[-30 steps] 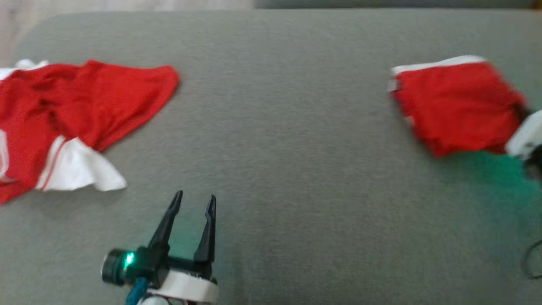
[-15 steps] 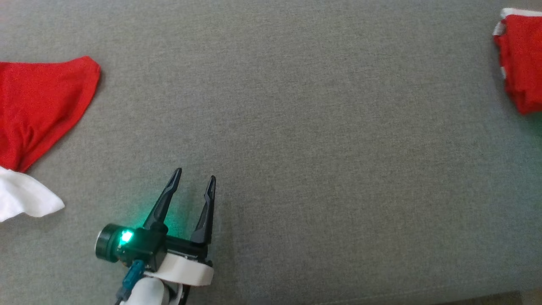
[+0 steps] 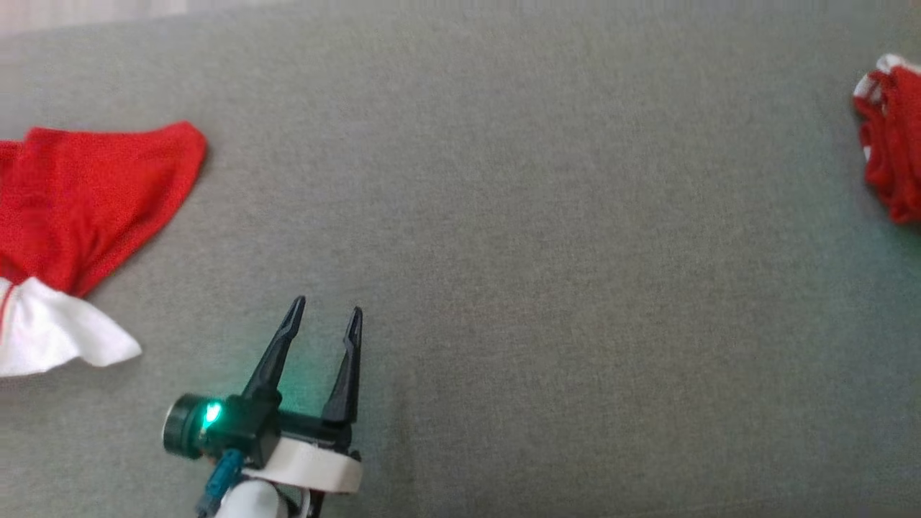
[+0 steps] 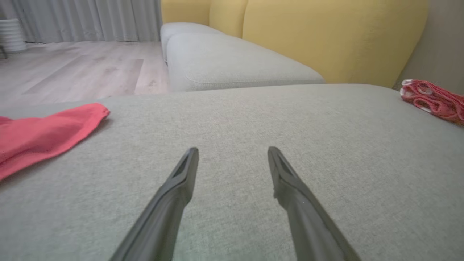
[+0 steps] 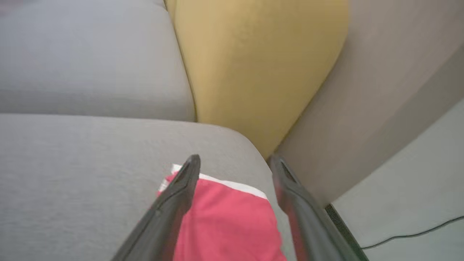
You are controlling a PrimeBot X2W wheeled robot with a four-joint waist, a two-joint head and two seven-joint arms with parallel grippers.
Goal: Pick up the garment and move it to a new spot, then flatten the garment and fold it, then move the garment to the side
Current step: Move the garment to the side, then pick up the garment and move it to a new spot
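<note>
Grey woven fabric of the wide seat cushion (image 3: 547, 216) spreads under both my pincers. A mustard-yellow padded backrest (image 4: 326, 40) rises beyond it, ahead of my left pincer (image 3: 327, 307). Off to that pincer's left lies a loose, rumpled red garment with a white trimmed end (image 3: 86, 194), well apart from my fingers. The folded red garment with a white edge (image 3: 892, 144) sits far to that pincer's right, near the cushion's corner. My left pincer hangs low over bare cushion, released, its two dark fingers spread. My right pincer (image 5: 235, 157) is poised over the folded garment, fingers parted, red cloth showing in the gap between them. I cannot tell whether they touch it. A thin dark cable (image 5: 409, 232) lies on the pale floor to its right.
</note>
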